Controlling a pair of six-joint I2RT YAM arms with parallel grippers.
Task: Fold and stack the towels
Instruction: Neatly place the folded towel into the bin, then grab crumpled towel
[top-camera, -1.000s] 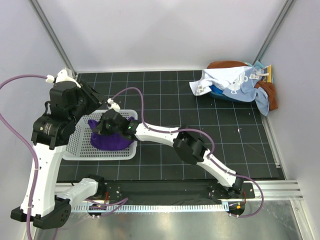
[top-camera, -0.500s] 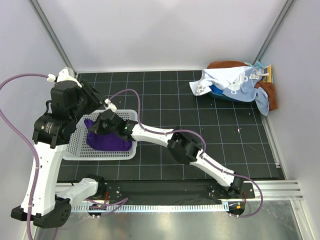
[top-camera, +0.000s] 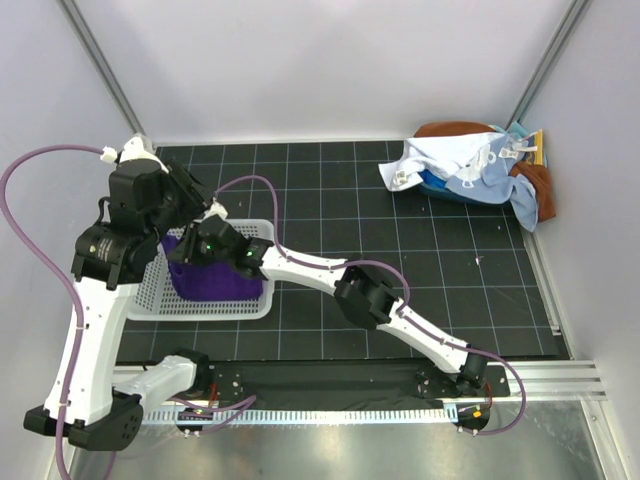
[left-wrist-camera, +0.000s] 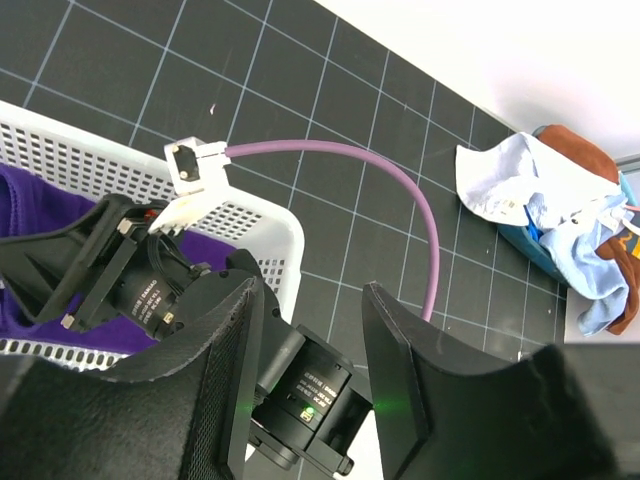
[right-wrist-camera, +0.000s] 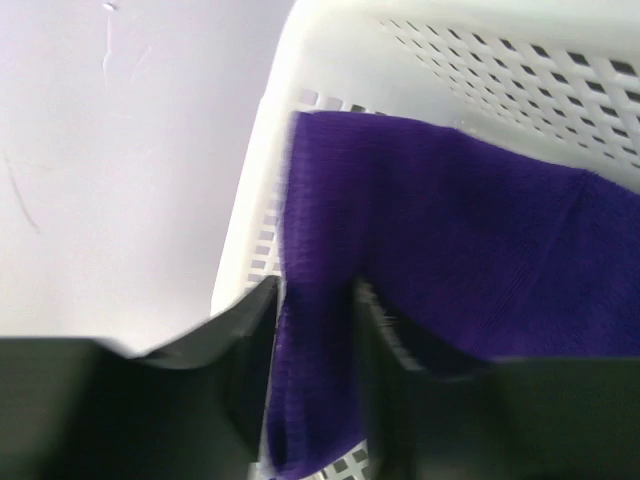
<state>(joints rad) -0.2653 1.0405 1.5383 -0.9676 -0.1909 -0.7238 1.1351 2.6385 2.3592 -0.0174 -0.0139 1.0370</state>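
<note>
A dark purple towel (top-camera: 222, 283) lies bunched in the white slotted basket (top-camera: 200, 306) at the left. My right gripper (top-camera: 192, 250) reaches into the basket's far left corner. In the right wrist view its jaws (right-wrist-camera: 315, 300) stand open, a fold of the purple towel (right-wrist-camera: 450, 240) hanging loose between them against the basket wall (right-wrist-camera: 500, 60). My left gripper (left-wrist-camera: 310, 310) hovers open just above the right wrist, holding nothing. A heap of other towels sits at the back right: white (top-camera: 435, 160), light blue (top-camera: 485, 182) and rust-brown (top-camera: 542, 192).
The right arm stretches diagonally from its base (top-camera: 470, 375) across the black gridded mat. A purple cable (left-wrist-camera: 400, 190) loops above the basket rim (left-wrist-camera: 270, 225). The grey side wall (right-wrist-camera: 120, 150) stands close by the basket's left edge.
The right gripper carried the purple towel leftward, deeper into the basket, and its jaws have opened. The left arm stayed nearly still.
</note>
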